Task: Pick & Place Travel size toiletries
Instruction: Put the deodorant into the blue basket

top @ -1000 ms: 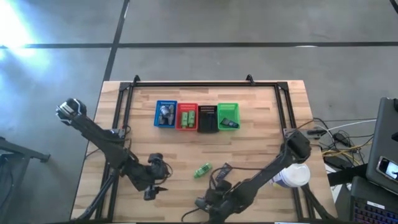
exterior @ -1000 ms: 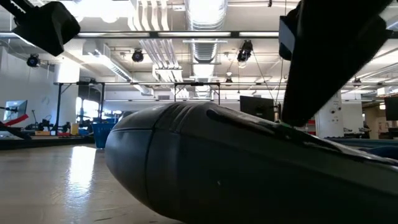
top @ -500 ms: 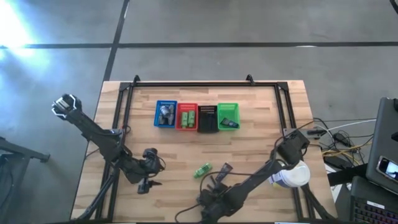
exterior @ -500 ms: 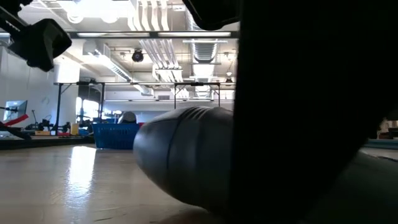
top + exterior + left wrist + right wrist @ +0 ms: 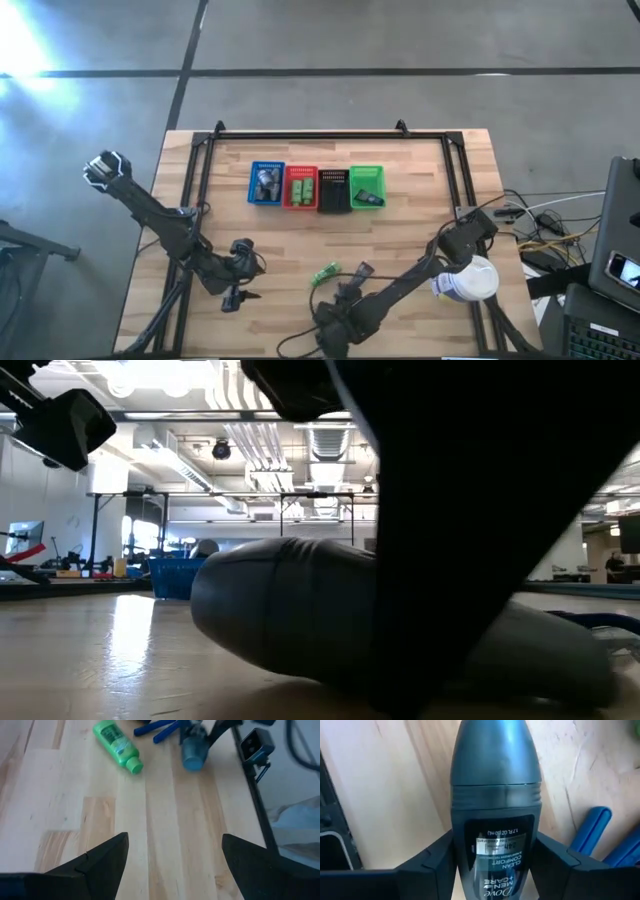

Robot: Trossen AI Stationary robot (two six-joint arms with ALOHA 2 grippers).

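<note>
A grey oval mini bottle (image 5: 495, 795) with a Dove label lies near the table's near edge, close in front of the low camera (image 5: 290, 610). My right gripper (image 5: 495, 865) stands over it with a finger on either side; in the high view its end shows beyond the gripper (image 5: 335, 318). A bright green tube (image 5: 325, 272) lies flat just beyond, and dark-blue razors (image 5: 592, 830) lie beside the bottle. My left gripper (image 5: 175, 865) is open above bare wood to the left (image 5: 237, 295), touching nothing. My right gripper pinches the grey mini bottle between its two fingers (image 5: 437, 857), on the labelled body (image 5: 495, 845) below the cap seam. The fingers lie along the bottle's length, one on each side. The bottle's underside looks close to the wood in the low view; lifted or resting, I cannot tell.
Four small mesh baskets stand in a row at the table's middle far side: blue (image 5: 266, 184), red (image 5: 300, 187), black (image 5: 333, 190), green (image 5: 367, 187), each with items inside. A large white tub (image 5: 470, 280) stands near the right edge. A black frame rail (image 5: 320, 135) borders the far side.
My right gripper has moved a little toward the table's far side and come down around the grey bottle, whose cap end has shifted in the low view. My left gripper has drawn back slightly toward the table's left.
</note>
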